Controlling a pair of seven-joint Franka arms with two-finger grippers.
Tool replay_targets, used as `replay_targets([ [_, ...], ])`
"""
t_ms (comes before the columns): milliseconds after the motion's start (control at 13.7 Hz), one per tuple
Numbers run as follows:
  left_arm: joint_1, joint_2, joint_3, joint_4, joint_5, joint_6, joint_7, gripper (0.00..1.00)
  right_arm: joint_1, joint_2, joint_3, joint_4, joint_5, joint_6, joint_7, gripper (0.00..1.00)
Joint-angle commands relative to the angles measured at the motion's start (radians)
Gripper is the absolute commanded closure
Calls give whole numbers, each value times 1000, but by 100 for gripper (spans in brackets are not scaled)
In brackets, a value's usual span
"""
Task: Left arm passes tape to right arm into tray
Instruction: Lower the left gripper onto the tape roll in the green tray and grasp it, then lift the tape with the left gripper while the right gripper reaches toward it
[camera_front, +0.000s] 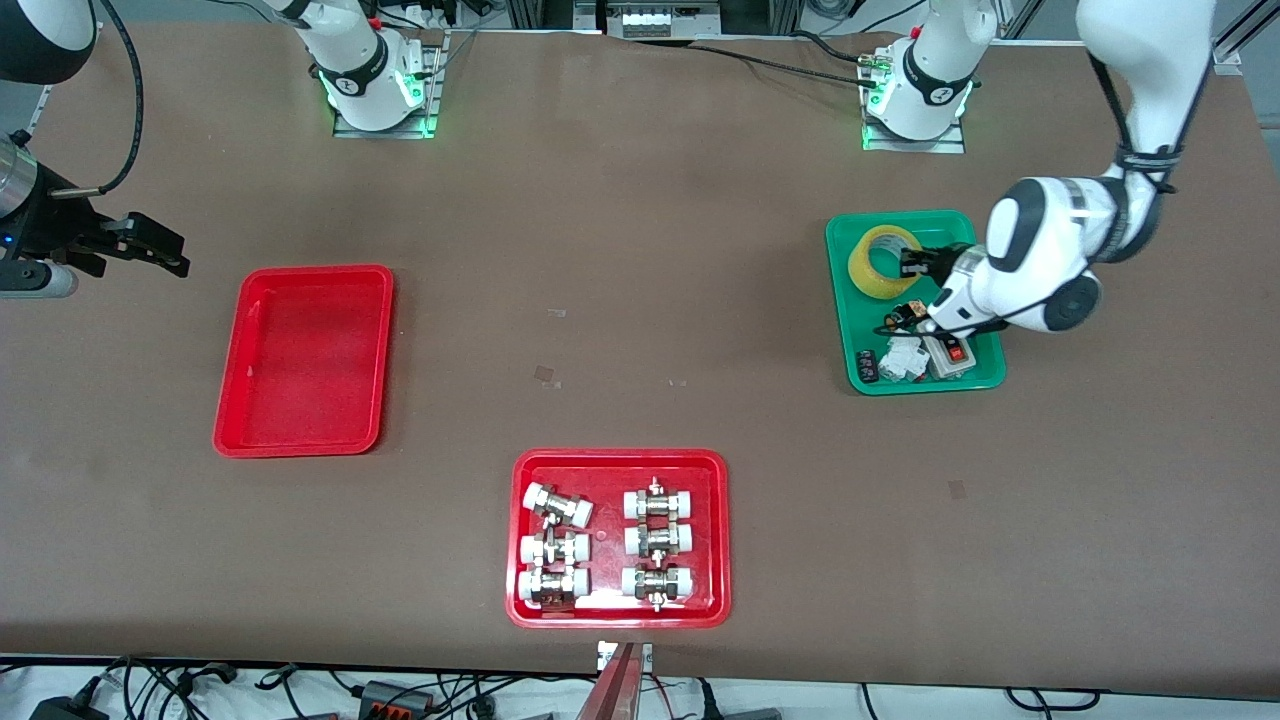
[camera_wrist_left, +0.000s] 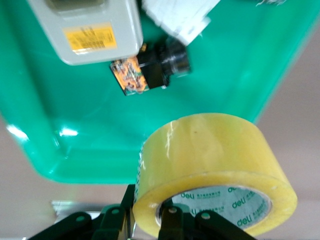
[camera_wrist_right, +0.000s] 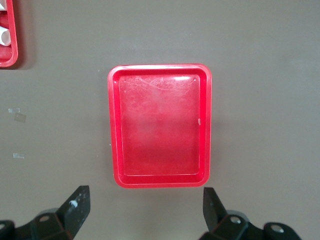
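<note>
Left gripper (camera_front: 915, 262) up over the glossy green tray (camera_front: 850, 300), clamped on the wall of the translucent yellow tape roll (camera_front: 884, 261), one finger (camera_wrist_left: 172, 220) inside its hole; right gripper (camera_front: 150, 245) waiting above bare table beside the smooth red tray (camera_front: 305, 360), prongs spread wide

The tape (camera_front: 884, 261) hangs in the left gripper — the empty tray (camera_front: 304, 361) lies toward the right arm's end

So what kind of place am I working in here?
Most likely a robotics lab bench: two white arms bolted to a brown table, sorting trays such as the green tray and plain red tray, plus loose cables along the table's edge.
</note>
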Motion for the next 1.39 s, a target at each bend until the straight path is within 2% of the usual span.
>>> replay_targets([
  [0, 16, 1, -6, 237, -21, -210, 32, 99, 0, 21, 2, -6, 12, -25, 12, 0],
  [146, -4, -4, -30, 393, -28, -327, 32, 99, 7, 38, 8, -5, 31, -71, 9, 0],
  [292, -7, -4, -128, 504, -55, -420, 23, 100, 26, 49, 11, 0, 76, -143, -14, 0],
  [438, -7, -10, -222, 534, -238, -425, -27, 100, 71, 56, 11, 3, 151, -177, -18, 0],
  [510, -13, -2, -263, 556, -306, -406, -89, 100, 105, 87, 11, 9, 195, -171, -11, 0],
  [656, -45, 10, -329, 569, -437, -286, -153, 100, 162, 130, 11, 15, 263, -112, -6, 0],
  [729, -73, 30, -331, 569, -513, -217, -186, 100, 176, 142, 11, 17, 306, -98, -6, 0],
  [948, -139, 70, -333, 569, -658, -30, -279, 100, 191, 161, 11, 26, 557, -71, -26, 0],
  [1021, -148, 91, -331, 570, -710, 13, -293, 100, 213, 159, 11, 53, 608, -71, -26, 0],
  [1167, -189, 107, -331, 572, -729, 96, -325, 100, 260, 162, 11, 139, 657, -70, -11, 0],
  [1312, -189, 108, -331, 572, -730, 105, -335, 100, 306, 164, 11, 167, 758, -35, -9, 0],
])
